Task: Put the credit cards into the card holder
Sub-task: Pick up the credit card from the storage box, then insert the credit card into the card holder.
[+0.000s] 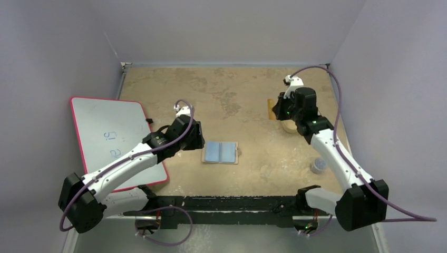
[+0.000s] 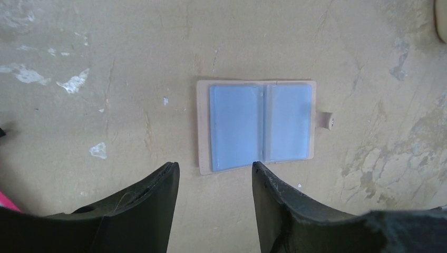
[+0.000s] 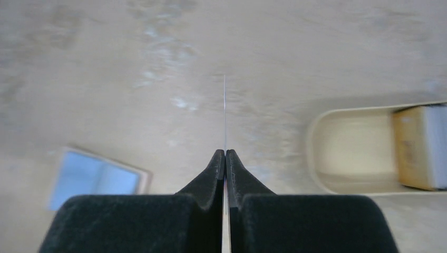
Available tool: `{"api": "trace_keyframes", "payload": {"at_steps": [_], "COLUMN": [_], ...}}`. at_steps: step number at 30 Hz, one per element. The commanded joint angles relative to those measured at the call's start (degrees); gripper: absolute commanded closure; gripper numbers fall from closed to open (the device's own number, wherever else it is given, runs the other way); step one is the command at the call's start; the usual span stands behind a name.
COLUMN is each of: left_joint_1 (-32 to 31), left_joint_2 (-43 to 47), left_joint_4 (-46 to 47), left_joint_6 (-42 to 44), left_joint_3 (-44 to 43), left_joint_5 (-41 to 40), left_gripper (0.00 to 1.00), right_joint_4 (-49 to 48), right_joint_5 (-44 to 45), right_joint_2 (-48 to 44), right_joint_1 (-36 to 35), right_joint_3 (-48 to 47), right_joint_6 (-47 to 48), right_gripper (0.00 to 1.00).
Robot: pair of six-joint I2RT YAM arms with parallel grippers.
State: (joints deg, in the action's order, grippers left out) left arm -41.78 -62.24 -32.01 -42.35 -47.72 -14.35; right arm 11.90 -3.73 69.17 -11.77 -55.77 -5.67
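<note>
You're looking at a tan surface (image 1: 232, 89), worn and blotched with paler patches and scuffs. Plain lavender-grey walls (image 1: 221, 26) close it in at the back and on both sides. A whiteboard (image 1: 110, 126) with a pink-red rim lies along its left side. The light is soft and even, with only faint shadows.
</note>
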Motion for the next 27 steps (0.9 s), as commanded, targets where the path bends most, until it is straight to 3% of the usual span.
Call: {"api": "trace_keyframes", "payload": {"at_steps": [1, 12, 22, 27], "left_joint_1": [-0.1, 0.2, 0.4, 0.4], "left_joint_2": [-2.1, -6.5, -8.2, -10.3], "left_joint_4": [6.2, 15.8, 21.6, 23.3], "left_joint_6": [-3.9, -8.6, -11.1, -11.6], "left_joint_3": [2.5, 11.2, 15.2, 16.4], "left_joint_5": [3.0, 4.1, 6.5, 6.8], "left_gripper": [0.49, 0.55, 0.56, 0.62], "right_joint_4": [-8.8, -37.5, -50.1, -53.5], "right_joint_5": [-7.7, -13.6, -13.0, -13.1], "right_joint_2": [-2.5, -1.0, 10.8, 15.0], "right_joint_1": [-7.4, -21.8, -24.2, -24.7], "right_joint_3": [5.5, 21.9, 26.9, 27.6], "right_joint_6": [-18.2, -42.4, -46.9, -48.0], "right_gripper": [1.00, 1.00, 1.00, 1.00]}}
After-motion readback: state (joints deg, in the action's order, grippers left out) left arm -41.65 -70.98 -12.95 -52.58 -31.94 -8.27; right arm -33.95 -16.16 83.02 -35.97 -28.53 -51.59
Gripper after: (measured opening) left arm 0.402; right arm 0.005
